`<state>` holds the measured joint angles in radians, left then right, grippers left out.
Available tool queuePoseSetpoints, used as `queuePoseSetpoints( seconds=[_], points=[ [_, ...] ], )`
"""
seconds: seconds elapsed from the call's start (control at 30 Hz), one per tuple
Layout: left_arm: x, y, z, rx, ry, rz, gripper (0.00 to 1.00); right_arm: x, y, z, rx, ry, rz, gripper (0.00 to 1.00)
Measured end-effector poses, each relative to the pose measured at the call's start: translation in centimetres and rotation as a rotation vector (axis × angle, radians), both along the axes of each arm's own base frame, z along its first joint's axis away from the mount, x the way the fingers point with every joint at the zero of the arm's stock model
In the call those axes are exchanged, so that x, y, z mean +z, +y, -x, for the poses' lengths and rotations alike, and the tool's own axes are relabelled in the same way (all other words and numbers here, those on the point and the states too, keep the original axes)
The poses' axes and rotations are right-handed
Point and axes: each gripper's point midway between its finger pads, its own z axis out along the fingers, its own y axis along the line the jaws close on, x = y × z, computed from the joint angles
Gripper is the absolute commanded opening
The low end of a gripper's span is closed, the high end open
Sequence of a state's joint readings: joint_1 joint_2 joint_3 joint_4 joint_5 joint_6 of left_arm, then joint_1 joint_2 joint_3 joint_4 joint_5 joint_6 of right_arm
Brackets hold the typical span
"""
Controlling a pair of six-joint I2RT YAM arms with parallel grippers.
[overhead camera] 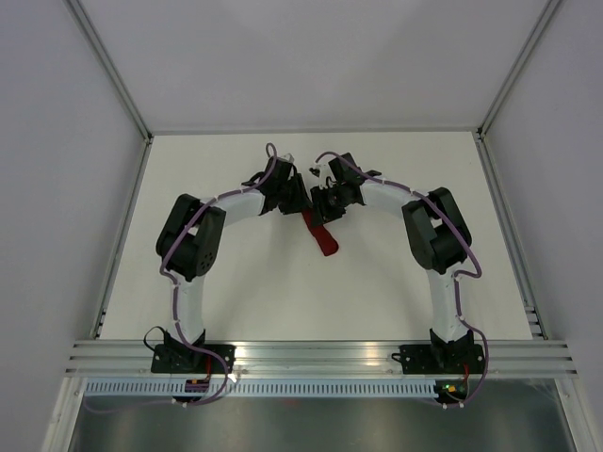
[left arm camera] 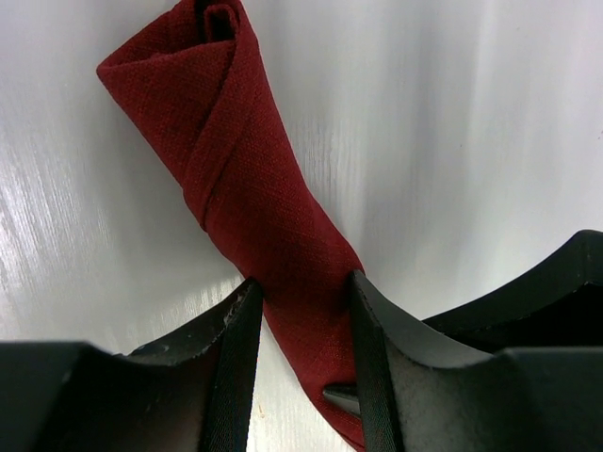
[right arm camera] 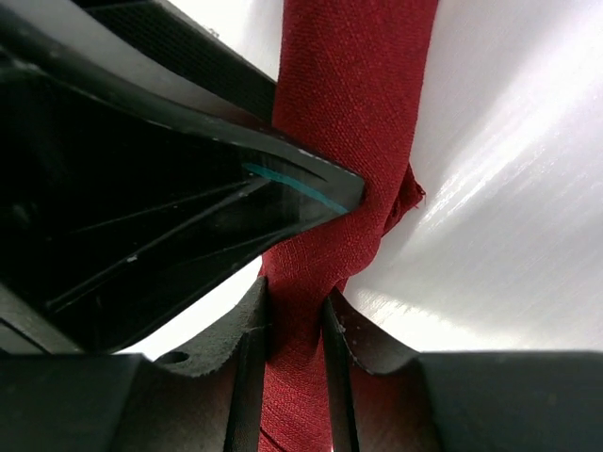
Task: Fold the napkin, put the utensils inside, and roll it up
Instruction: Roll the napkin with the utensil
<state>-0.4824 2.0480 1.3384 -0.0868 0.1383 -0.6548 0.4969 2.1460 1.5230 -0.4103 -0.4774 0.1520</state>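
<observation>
The dark red napkin (overhead camera: 321,235) lies rolled into a narrow tube on the white table (overhead camera: 245,292), near the middle and towards the back. My left gripper (left arm camera: 301,282) straddles the napkin roll (left arm camera: 254,188) near one end, and both fingertips touch the cloth. One of its fingers (right arm camera: 236,188) dents the napkin roll (right arm camera: 353,94) in the right wrist view. My right gripper (right arm camera: 297,297) is part open around the same roll just beside it. In the top view the left gripper (overhead camera: 300,202) and the right gripper (overhead camera: 320,205) meet tip to tip. The dark tip (left arm camera: 341,395) at the roll is my right gripper's fingertip; the utensils are hidden.
White walls and slanted aluminium posts (overhead camera: 113,66) enclose the table on three sides. An aluminium rail (overhead camera: 320,353) runs along the near edge, carrying both arm bases.
</observation>
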Motion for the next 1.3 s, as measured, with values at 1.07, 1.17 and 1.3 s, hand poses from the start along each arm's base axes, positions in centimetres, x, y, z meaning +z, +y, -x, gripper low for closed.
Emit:
queuePoseSetpoints(
  seconds=[1.07, 1.17, 1.3],
  points=[
    [-0.6, -0.4, -1.4, -0.146, 0.03, -0.087, 0.61, 0.1, 0.2, 0.3, 0.0, 0.084, -0.061, 0.51],
    [-0.5, -0.3, -1.6, -0.15, 0.024, -0.089, 0.61, 0.0, 0.2, 0.6, 0.004, 0.098, -0.058, 0.52],
    [-0.5, -0.3, -1.6, -0.156, 0.021, -0.089, 0.63, 0.2, 0.3, 0.7, 0.01, 0.11, -0.061, 0.55]
  ],
)
